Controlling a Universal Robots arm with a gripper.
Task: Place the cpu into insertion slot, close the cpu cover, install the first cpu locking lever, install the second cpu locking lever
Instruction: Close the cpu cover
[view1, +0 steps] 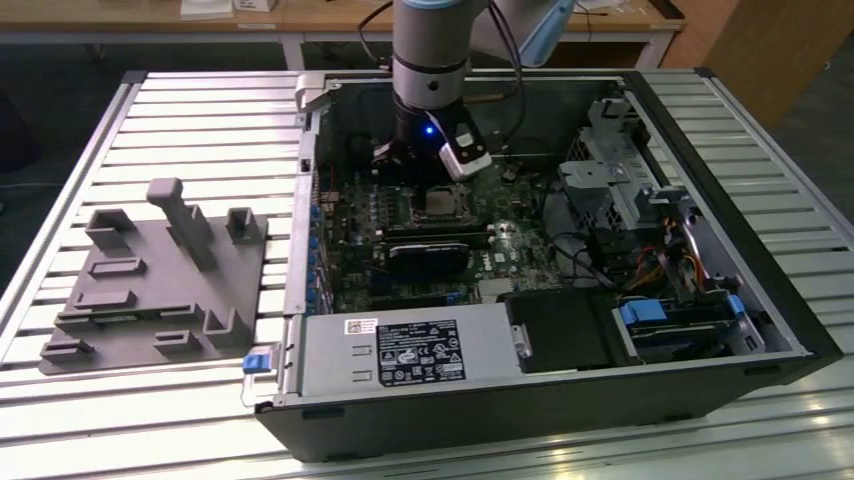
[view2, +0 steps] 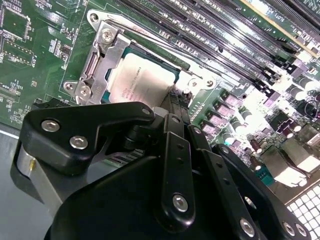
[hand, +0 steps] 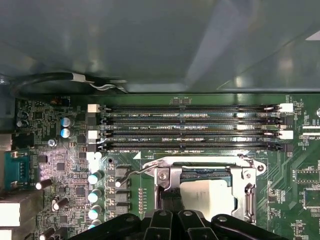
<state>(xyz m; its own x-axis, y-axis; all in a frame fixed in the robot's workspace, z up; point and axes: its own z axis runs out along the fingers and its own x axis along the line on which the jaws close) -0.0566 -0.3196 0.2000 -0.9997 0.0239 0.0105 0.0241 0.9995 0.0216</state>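
Exterior view: the open computer case (view1: 747, 250) lies on a slatted metal table (view1: 200, 120), with a grey fixture (view1: 160, 290) beside it. The first wrist view gives me the memory slots (hand: 190, 127). The second wrist view shows the cpu (view2: 142, 80) seated in its socket, the cpu cover (view2: 97, 65) framing it. The arm (view1: 430, 60) stands vertical and the gripper (view2: 176, 107) is by the cpu's edge; it is closed, holding nothing.

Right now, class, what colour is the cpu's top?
Dull silvery-grey; the cpu shows best in the second wrist view.

A ribbed aluminium worktable (view1: 200, 110) stood over a dark floor (view1: 174, 55), with a wood-topped bench (view1: 107, 18) behind and a brown wooden panel (view1: 781, 50) at the exterior view's right.
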